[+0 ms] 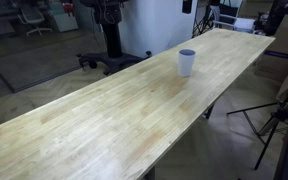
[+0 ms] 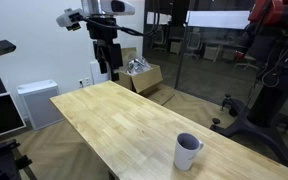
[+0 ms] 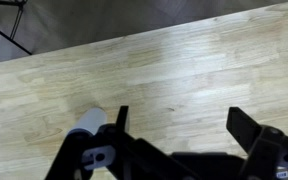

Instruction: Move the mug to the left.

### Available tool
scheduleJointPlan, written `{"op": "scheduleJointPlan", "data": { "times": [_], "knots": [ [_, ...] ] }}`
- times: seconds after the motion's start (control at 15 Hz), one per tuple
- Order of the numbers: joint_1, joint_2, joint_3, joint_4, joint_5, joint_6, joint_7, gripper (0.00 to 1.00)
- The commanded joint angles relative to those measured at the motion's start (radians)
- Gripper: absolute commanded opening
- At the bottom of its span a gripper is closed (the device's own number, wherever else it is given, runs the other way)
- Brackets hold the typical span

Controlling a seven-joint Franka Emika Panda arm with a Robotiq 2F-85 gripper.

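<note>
Jaws spread wide w/ nothing in them, held high over the counter (image 1: 104, 120) & well apart from the mug (image 2: 187, 152) standing upright near one end, ready, I'd say, for my approach.

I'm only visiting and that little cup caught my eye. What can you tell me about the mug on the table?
The mug is small, white and cylindrical, with a dark bluish rim and inside; it looks ceramic. A handle seems to show on one side in an exterior view. It stands upright, mouth up, alone on the long wooden table, set in from the edges. Only the table touches it; nothing holds it.
</note>
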State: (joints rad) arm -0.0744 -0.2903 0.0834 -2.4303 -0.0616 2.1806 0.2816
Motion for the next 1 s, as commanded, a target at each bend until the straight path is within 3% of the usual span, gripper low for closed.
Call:
{"op": "scheduleJointPlan", "data": {
  "times": [0.0, 0.93],
  "knots": [
    [0.014, 0.000, -0.013, 0.001, -0.004, -0.002, 0.003, 1.00],
    [0.014, 0.000, -0.013, 0.001, -0.004, 0.000, 0.003, 1.00]
  ]
}}
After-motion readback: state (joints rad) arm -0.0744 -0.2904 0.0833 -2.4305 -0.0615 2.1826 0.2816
